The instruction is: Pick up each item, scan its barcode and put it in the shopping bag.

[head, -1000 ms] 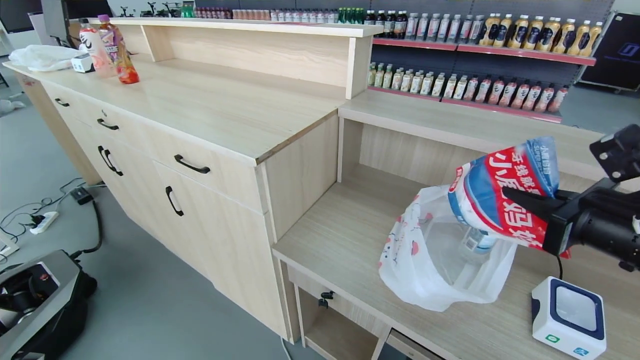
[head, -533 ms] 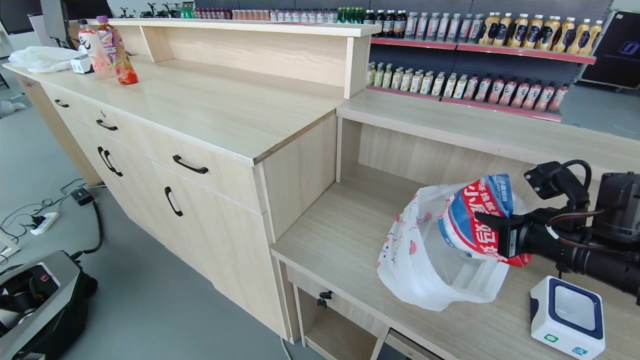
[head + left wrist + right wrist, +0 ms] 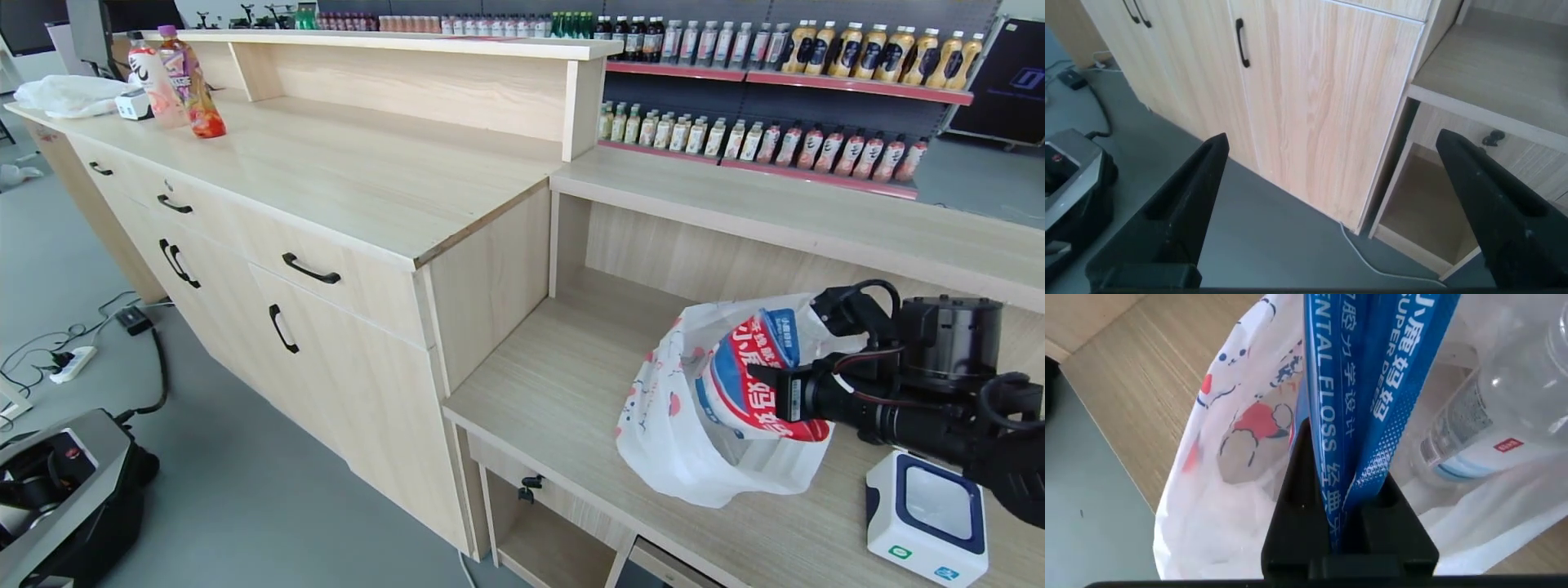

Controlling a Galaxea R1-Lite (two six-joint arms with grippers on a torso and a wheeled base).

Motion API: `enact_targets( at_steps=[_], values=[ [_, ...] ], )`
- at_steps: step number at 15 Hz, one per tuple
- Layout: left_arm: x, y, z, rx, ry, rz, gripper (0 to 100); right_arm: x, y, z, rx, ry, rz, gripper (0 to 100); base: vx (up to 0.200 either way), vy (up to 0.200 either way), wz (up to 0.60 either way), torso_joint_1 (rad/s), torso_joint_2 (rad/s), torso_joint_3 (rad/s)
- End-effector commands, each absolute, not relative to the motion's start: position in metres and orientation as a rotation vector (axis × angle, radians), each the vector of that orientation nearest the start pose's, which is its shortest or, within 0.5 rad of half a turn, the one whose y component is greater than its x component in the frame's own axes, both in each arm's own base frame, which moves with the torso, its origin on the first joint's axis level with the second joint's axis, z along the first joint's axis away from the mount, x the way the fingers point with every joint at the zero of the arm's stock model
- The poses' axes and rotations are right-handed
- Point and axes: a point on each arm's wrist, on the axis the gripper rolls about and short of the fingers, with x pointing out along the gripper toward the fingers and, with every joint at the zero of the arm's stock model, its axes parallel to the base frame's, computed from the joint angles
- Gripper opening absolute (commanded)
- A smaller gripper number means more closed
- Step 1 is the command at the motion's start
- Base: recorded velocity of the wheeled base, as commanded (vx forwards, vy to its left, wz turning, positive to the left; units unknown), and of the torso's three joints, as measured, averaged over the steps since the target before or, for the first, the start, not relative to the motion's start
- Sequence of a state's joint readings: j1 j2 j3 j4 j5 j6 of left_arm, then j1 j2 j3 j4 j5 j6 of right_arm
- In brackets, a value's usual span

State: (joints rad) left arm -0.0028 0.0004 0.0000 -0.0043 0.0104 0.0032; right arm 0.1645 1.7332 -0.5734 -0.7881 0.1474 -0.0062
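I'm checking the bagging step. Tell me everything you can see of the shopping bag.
The shopping bag is thin, translucent white plastic printed with red and dark figures. It sits crumpled with its mouth open upward on the lower wooden counter, beside the scanner. A clear bottle lies inside. The right gripper, shut on a red, white and blue packet, holds the packet partly inside the mouth.

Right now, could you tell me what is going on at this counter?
The right gripper has its fingers shut on a red, white and blue packet and holds it partway inside the mouth of the white shopping bag on the lower counter. A clear bottle already lies in the bag. The scanner sits beside the bag. The left gripper hangs open above the floor by the cabinet, holding nothing.
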Motion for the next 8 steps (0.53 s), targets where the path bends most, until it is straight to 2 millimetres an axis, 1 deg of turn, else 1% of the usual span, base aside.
enact_targets(
  at_steps=[1, 4, 6, 7, 8],
  values=[
    [-0.023, 0.0, 0.076, 0.003, -0.005, 0.008, 100, 0.295, 0.057, 0.121, 0.02, 0.394, 0.321, 0, 0.0, 0.0, 0.0, 0.0, 0.0, 0.0],
    [-0.023, 0.0, 0.076, 0.003, -0.005, 0.008, 100, 0.309, 0.062, 0.112, 0.028, 0.413, 0.325, 0, 0.0, 0.0, 0.0, 0.0, 0.0, 0.0],
    [-0.023, 0.0, 0.076, 0.003, -0.005, 0.008, 100, 0.314, 0.065, 0.105, 0.028, 0.426, 0.332, 0, 0.0, 0.0, 0.0, 0.0, 0.0, 0.0],
    [-0.023, 0.0, 0.076, 0.003, -0.005, 0.008, 100, 0.322, 0.07, 0.099, 0.06, 0.405, 0.335, 0, 0.0, 0.0, 0.0, 0.0, 0.0, 0.0],
    [-0.023, 0.0, 0.076, 0.003, -0.005, 0.008, 100, 0.325, 0.076, 0.098, 0.098, 0.396, 0.344, 0, 0.0, 0.0, 0.0, 0.0, 0.0, 0.0]
  ],
)
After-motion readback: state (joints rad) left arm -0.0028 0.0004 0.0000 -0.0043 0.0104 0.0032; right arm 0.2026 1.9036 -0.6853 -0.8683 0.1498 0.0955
